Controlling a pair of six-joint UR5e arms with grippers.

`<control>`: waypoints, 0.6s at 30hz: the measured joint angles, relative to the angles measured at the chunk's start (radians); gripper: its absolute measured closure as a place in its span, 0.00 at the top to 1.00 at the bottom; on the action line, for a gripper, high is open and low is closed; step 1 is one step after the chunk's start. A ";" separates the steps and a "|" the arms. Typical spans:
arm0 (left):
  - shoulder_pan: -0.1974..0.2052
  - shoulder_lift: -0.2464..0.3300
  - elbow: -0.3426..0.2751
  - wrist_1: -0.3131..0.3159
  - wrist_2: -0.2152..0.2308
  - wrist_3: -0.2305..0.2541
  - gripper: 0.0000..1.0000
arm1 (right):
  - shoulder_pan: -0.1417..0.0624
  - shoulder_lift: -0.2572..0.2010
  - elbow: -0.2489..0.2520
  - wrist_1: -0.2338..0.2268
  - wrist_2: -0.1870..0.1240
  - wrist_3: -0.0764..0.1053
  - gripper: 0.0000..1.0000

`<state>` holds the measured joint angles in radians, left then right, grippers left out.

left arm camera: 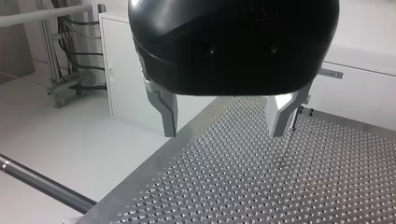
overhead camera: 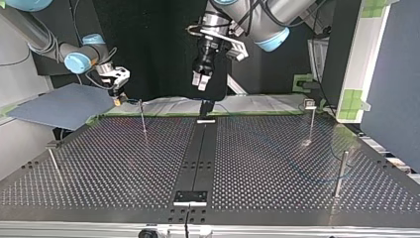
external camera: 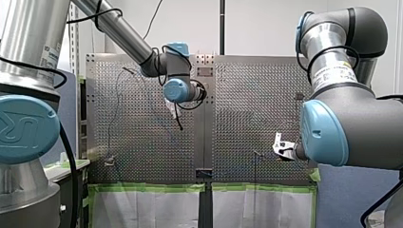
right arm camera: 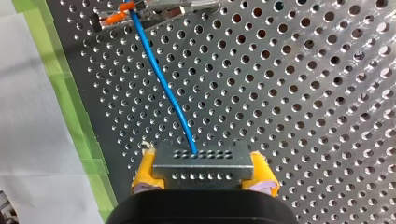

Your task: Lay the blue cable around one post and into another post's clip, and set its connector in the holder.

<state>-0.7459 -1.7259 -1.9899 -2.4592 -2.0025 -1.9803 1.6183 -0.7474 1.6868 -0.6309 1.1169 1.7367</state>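
Two end effectors show different states. My right end effector (right arm camera: 204,171) has its yellow pads (right arm camera: 145,169) pressed against the sides of a grey connector (right arm camera: 203,161), pinching it just above the perforated tabletop (right arm camera: 303,116). The blue cable (right arm camera: 163,84) leaves the connector's front face and runs in a gentle curve ahead of the end effector, over the holes, to a metal clip (right arm camera: 159,8) with orange tips. A strip of green tape (right arm camera: 77,102) lies along the tabletop's edge beside it. In the top view this end effector sits at the tabletop's far edge at the view's left, near a thin post (overhead camera: 143,119). My left end effector (left arm camera: 224,123) hangs over the tabletop with its metal fingers (left arm camera: 166,109) spread and nothing between them. In the top view it is above the far end of the dark centre strip (overhead camera: 200,153), well apart from the connector.
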 joint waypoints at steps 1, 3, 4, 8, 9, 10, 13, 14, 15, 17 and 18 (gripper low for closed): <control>0.000 0.012 -0.012 0.000 0.000 0.000 0.93 | 0.000 0.000 0.000 0.000 0.000 0.000 0.00; 0.000 0.029 -0.029 0.000 0.000 0.000 0.93 | 0.000 0.000 0.000 0.000 0.000 0.000 0.00; 0.000 0.041 -0.041 0.001 0.000 0.000 0.93 | 0.000 0.000 0.000 0.000 0.000 0.000 0.00; 0.000 0.077 -0.077 0.005 0.000 0.002 0.93 | 0.001 0.000 0.000 0.000 0.000 0.000 0.00; 0.000 0.084 -0.085 0.008 0.000 0.003 0.93 | 0.001 0.000 0.000 0.000 0.000 0.000 0.00; 0.000 0.090 -0.096 0.013 0.001 0.003 0.93 | 0.002 0.000 0.000 0.000 0.000 0.000 0.00; 0.000 0.098 -0.124 0.028 0.005 0.006 0.93 | 0.003 0.000 0.000 0.000 0.000 0.000 0.00; 0.000 0.099 -0.132 0.035 0.007 0.007 0.93 | 0.003 0.000 0.000 0.000 0.000 0.000 0.00; 0.001 0.100 -0.140 0.042 0.011 0.006 0.93 | 0.003 0.000 0.000 0.000 0.000 -0.001 0.00; 0.003 0.100 -0.162 0.062 0.027 0.002 0.93 | 0.003 0.000 0.000 0.000 0.000 -0.001 0.00; 0.004 0.100 -0.171 0.071 0.035 -0.001 0.93 | 0.004 0.000 0.000 0.000 0.000 -0.001 0.00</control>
<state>-0.7420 -1.6260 -2.1609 -2.3882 -1.9680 -1.9814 1.6218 -0.7476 1.6870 -0.6306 1.1168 1.7359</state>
